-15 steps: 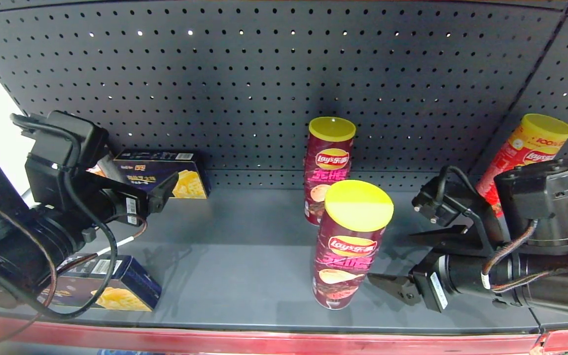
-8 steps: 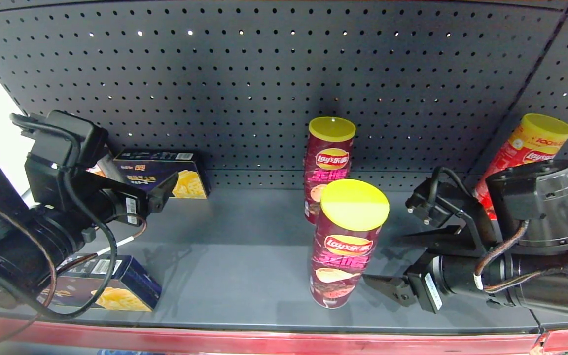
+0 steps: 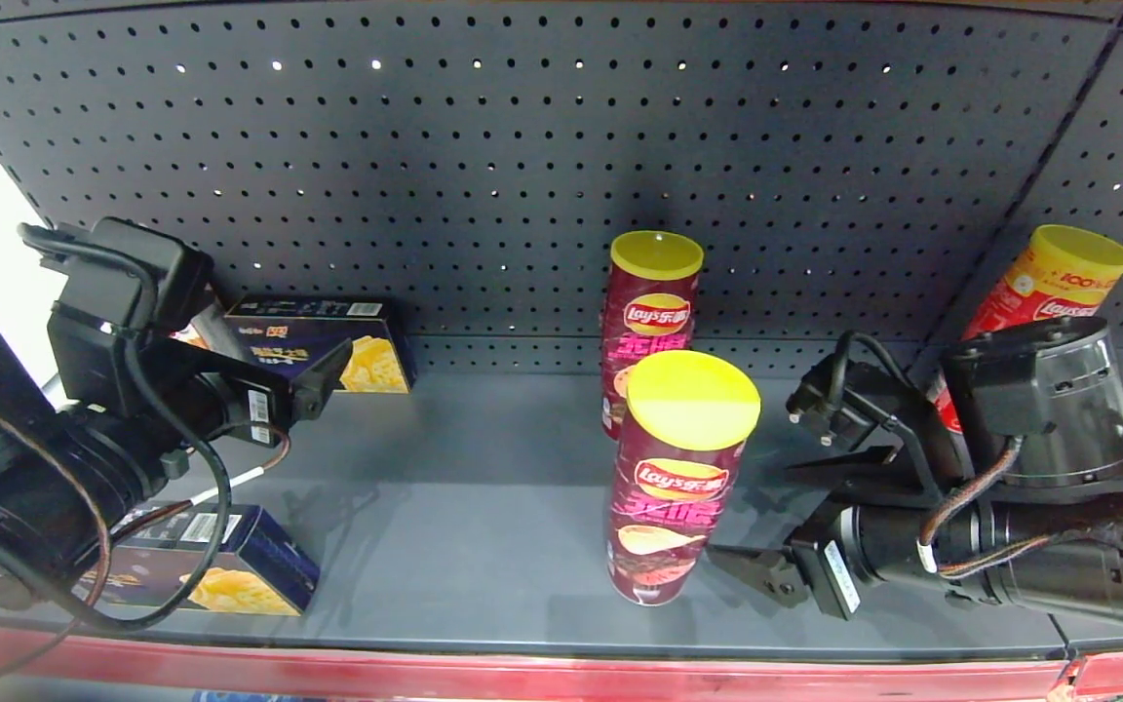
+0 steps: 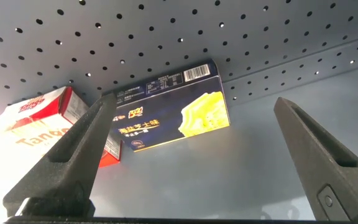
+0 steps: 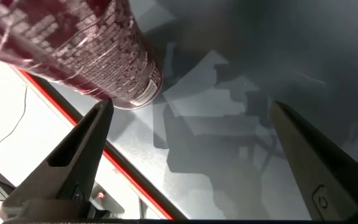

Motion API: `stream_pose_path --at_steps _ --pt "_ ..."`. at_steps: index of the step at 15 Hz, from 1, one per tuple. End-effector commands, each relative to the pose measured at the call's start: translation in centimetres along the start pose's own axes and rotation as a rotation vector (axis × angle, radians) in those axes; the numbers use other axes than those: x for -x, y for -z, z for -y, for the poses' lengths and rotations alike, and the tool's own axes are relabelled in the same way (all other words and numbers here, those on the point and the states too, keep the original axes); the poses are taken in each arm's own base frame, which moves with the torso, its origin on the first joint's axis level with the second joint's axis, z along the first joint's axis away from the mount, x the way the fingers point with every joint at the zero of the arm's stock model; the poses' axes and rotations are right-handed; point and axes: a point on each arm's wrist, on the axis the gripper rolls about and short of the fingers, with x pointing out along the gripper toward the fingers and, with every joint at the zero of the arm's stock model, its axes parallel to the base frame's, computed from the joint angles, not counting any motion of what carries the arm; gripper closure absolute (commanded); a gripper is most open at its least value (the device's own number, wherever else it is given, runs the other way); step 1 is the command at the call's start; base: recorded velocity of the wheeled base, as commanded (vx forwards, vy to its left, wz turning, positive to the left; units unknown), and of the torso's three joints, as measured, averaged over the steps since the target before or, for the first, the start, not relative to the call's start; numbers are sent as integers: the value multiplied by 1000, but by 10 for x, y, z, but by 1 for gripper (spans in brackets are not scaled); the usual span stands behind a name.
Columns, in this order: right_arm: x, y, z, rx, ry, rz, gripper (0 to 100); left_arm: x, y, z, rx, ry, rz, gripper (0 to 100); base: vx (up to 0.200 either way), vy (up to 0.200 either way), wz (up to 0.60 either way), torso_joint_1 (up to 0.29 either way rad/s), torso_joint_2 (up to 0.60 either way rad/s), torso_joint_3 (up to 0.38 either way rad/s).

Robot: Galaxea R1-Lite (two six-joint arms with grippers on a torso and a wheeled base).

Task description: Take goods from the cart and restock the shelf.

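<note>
Two maroon chip cans with yellow lids stand on the grey shelf (image 3: 484, 487). The front can (image 3: 676, 487) leans slightly, and the back can (image 3: 652, 322) is upright by the pegboard. My right gripper (image 3: 756, 515) is open just right of the front can, its lower finger by the can's base. In the right wrist view the can (image 5: 86, 50) lies beyond one fingertip of the right gripper (image 5: 190, 109), not between the jaws. My left gripper (image 3: 279, 336) is open and empty in front of a dark blue snack box (image 4: 173, 112).
A second blue box (image 3: 220, 570) lies at the shelf's front left. A red and white box (image 4: 39, 121) sits beside the back blue box. An orange-red can (image 3: 1039, 288) stands at the far right. The pegboard wall (image 3: 522, 146) backs the shelf; a red lip (image 3: 522, 673) marks its front edge.
My right arm has slid left along the shelf, and the front can has shifted a little to the left with it. The left arm has stayed still.
</note>
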Motion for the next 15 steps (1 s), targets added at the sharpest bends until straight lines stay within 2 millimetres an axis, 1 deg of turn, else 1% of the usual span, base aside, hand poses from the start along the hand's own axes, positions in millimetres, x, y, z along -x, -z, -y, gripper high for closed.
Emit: stream_pose_path --at_steps 1,10,12,13,15 --pt "-1 -1 -1 1 -2 0 0 0 0 0 0 -1 0 0 0 0 0 0 0 0" --pt "-2 0 -1 2 -2 -3 0 0 0 0 0 0 1 0 0 0 0 0 0 0" --pt "9 1 0 -1 3 18 0 0 0 0 0 1 -1 0 0 0 0 0 0 0" --pt "19 1 3 -7 10 42 0 1 0 -1 0 -2 0 0 0 0 0 0 0 0" --pt "30 6 8 -20 33 52 0 2 0 0 -1 0 1 0 0 0 0 0 0 0"
